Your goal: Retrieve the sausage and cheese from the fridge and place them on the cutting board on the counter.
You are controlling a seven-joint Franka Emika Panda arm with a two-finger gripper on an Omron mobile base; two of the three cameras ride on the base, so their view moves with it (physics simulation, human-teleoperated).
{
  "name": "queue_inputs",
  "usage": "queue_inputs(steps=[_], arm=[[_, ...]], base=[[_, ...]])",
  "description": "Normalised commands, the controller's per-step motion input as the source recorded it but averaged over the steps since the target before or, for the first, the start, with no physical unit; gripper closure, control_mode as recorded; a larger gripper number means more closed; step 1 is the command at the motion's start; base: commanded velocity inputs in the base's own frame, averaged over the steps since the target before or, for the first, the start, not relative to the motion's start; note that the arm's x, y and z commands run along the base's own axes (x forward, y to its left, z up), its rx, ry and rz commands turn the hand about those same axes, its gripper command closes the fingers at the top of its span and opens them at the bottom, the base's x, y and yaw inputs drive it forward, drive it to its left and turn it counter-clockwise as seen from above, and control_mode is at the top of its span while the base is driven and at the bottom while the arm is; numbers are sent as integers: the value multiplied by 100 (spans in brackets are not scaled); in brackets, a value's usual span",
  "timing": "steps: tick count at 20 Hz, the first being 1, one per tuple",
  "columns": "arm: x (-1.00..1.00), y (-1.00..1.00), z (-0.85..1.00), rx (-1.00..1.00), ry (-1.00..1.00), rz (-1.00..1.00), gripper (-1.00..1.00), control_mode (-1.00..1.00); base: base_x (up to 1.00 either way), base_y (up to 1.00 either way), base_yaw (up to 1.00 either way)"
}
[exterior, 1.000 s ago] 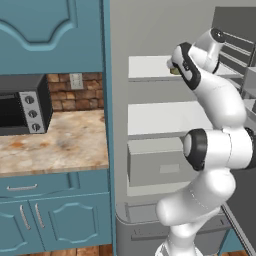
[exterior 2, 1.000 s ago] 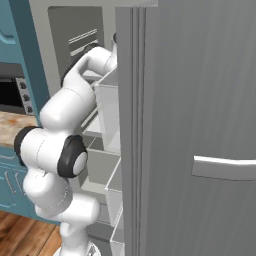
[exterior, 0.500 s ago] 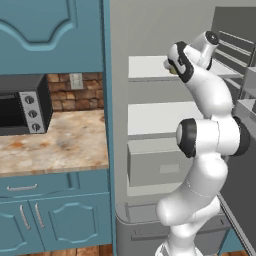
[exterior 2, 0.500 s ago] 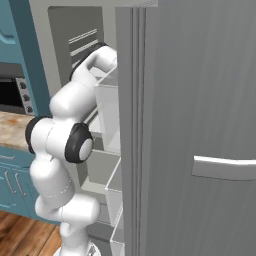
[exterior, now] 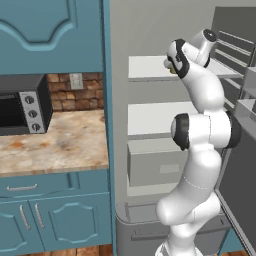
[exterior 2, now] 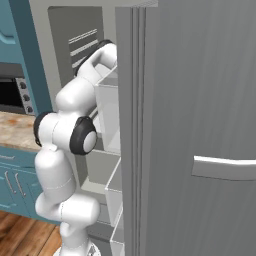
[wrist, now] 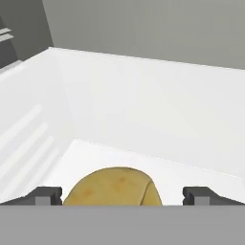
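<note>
With the gripper (wrist: pixel 122 196) spread wide and empty around the lumpy yellowish-tan cheese chunk (wrist: pixel 113 187) on the white fridge shelf (wrist: pixel 158 165), it should centre, descend slightly, then close gently.

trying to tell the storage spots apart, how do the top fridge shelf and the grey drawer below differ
The top shelf is a thin white slab, open above; the grey drawer is a closed boxy front. The shelf sits high, level with the arm's wrist; the drawer sits low, beside its elbow. Both are inside the open fridge.
</note>
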Motion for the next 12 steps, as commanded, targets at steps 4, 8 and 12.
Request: queue_inputs(steps=[4,8,12], arm=[[6,0,-10,-2,0,0,-100,-100],[0,0,-19,-3,0,0,-100,-100],[2,2,-14,0,0,0,-100,-100]], base=[[0,0,0],[0,0,0],[0,0,0]])
